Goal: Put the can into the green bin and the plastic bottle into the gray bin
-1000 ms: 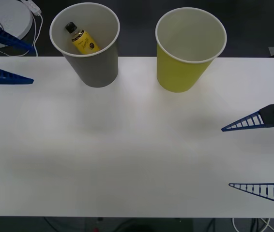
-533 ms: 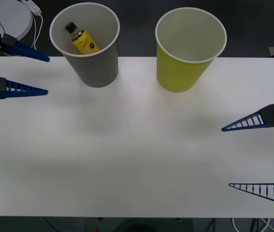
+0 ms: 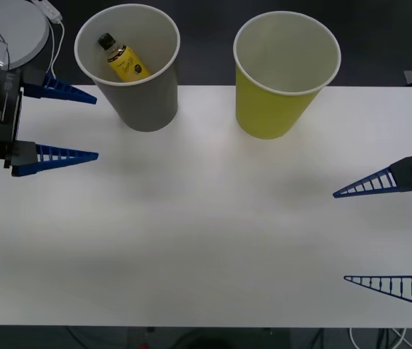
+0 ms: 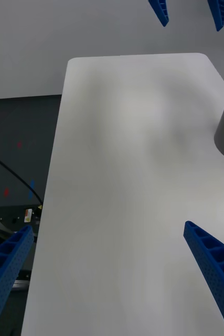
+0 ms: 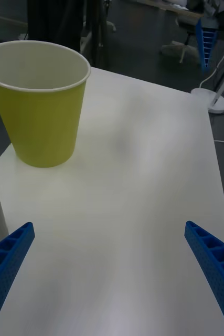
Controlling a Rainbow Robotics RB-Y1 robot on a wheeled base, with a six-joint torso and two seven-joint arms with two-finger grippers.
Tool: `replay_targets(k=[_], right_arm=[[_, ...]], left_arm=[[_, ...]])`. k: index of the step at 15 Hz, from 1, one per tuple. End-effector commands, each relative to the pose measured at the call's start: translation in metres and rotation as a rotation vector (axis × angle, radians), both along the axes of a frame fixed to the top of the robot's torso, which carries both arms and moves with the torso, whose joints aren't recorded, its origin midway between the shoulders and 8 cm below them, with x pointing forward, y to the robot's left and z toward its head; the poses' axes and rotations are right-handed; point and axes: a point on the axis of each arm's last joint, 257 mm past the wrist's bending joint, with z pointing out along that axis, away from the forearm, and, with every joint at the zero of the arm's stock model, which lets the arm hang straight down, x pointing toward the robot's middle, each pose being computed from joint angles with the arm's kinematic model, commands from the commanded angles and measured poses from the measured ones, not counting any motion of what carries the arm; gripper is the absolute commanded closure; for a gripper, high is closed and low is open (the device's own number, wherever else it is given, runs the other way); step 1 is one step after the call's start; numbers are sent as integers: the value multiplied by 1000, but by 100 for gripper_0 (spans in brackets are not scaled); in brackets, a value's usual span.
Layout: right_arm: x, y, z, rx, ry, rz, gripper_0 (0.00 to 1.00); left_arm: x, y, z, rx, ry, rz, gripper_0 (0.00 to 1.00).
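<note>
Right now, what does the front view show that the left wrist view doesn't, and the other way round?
Front view alone: the plastic bottle lying inside the gray bin, and the open left gripper beside that bin.

Left wrist view alone: a white lamp base on the floor past the table's far end.

Both: the upright green bin, the white table, and the open right gripper at the table's right side.

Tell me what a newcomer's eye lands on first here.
Two big cups at the table's far edge: the gray bin with the plastic bottle leaning inside it, and the green bin to its right. The left gripper hangs open beside the gray bin; the right gripper waits open.
</note>
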Motion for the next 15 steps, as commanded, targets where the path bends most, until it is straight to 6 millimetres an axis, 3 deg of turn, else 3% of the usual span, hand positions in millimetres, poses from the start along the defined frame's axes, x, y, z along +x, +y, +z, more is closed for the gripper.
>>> replay_targets(k=[1, 9, 15], right_arm=[[0, 0, 0, 0, 0, 0, 0], [0, 0, 0, 0, 0, 0, 0], [0, 0, 0, 0, 0, 0, 0]], left_arm=[[-16, -10, 1, 7, 2, 27, 0], [-55, -28, 0, 99, -3, 93, 0], [-85, -9, -10, 289, -62, 16, 0]])
